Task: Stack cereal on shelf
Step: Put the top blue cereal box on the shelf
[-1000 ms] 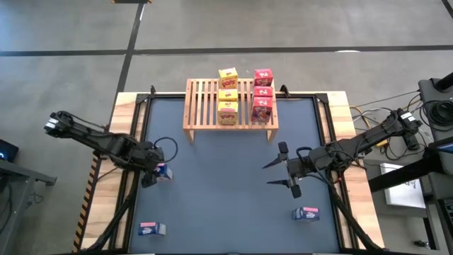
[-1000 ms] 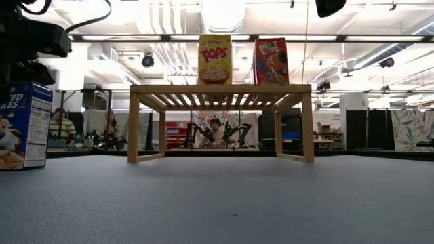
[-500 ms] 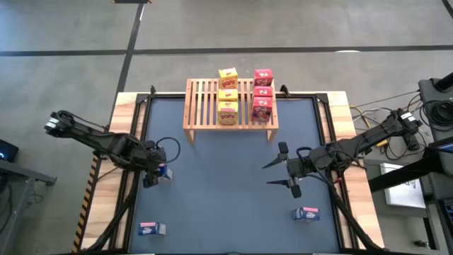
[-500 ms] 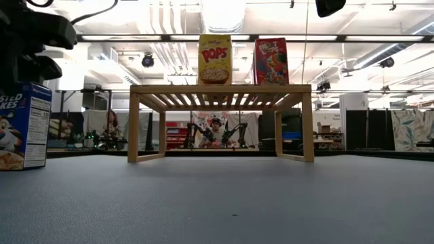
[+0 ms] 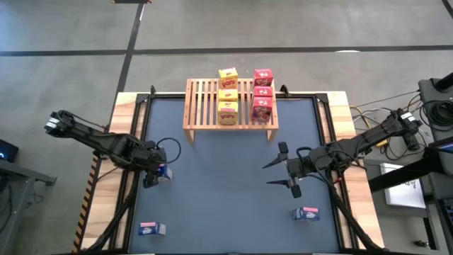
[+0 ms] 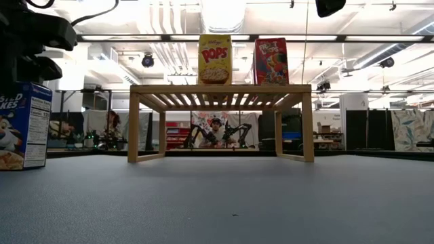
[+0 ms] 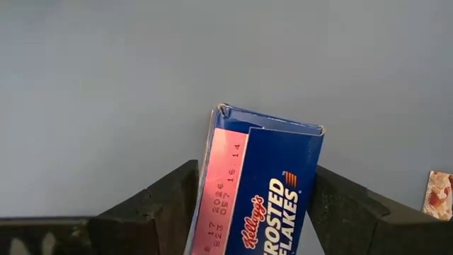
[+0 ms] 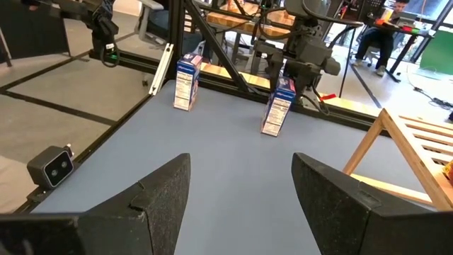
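- While a blue box (image 7: 265,191) is pinched upright on the desk (image 5: 226,205) by the left claw (image 5: 157,172),
- the right claw (image 5: 281,168) is held spread, mid-desk.

Blue cereal box (image 6: 24,125) cut off by the low view's left edge; lower half lost below the left wrist picture's edge. Left end effector (image 5: 157,172) largely covering that box from above. Print on the two other blue boxes (image 5: 151,229) (image 5: 306,213) too small to read. Rear yellow and red boxes hidden behind the front pair (image 6: 215,59) (image 6: 270,62) at bench height.
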